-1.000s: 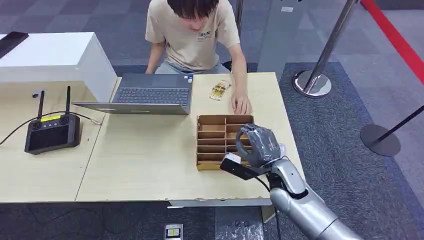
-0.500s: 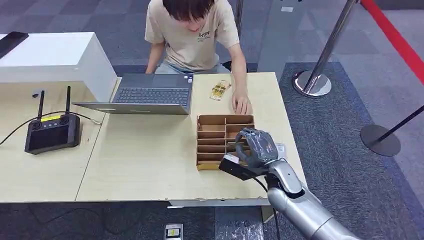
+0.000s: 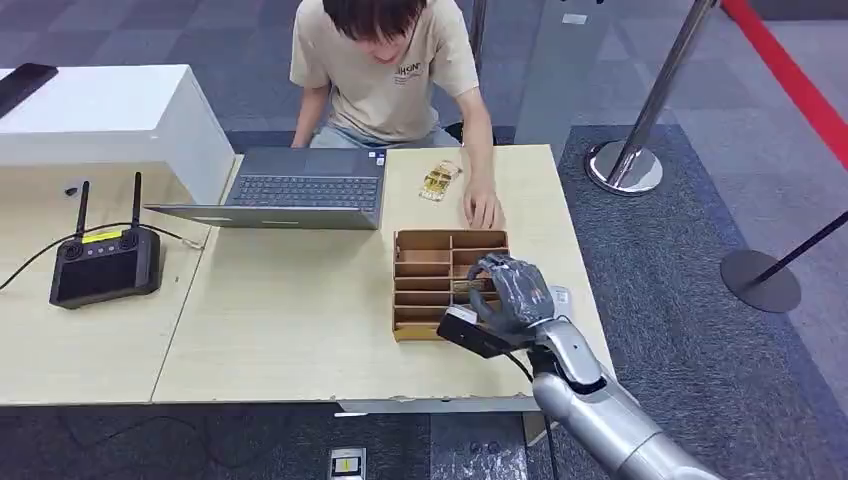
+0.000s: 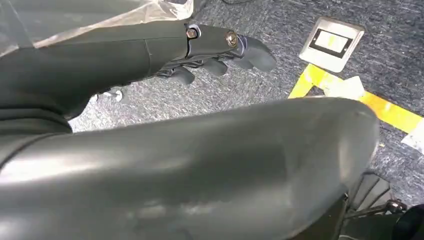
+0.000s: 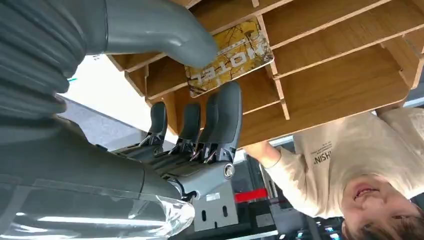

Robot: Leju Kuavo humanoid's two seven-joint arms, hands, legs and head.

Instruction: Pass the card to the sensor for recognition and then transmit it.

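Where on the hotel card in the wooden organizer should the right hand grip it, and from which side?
Probably by the free end of the hotel card that sticks out of the wooden organizer, thumb on the printed face and fingers behind, coming from the open front. The card is thin and flat with dividers close alongside, so only its faces offer purchase. The right hand is already placed that way.

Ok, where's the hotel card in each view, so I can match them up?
Head view: the card shows as a small yellowish sliver in the wooden rack, just left of the right hand.
Right wrist view: the card lies in a rack slot, between thumb and fingers.
Left wrist view: not in it.
Shared landmark: the rack.
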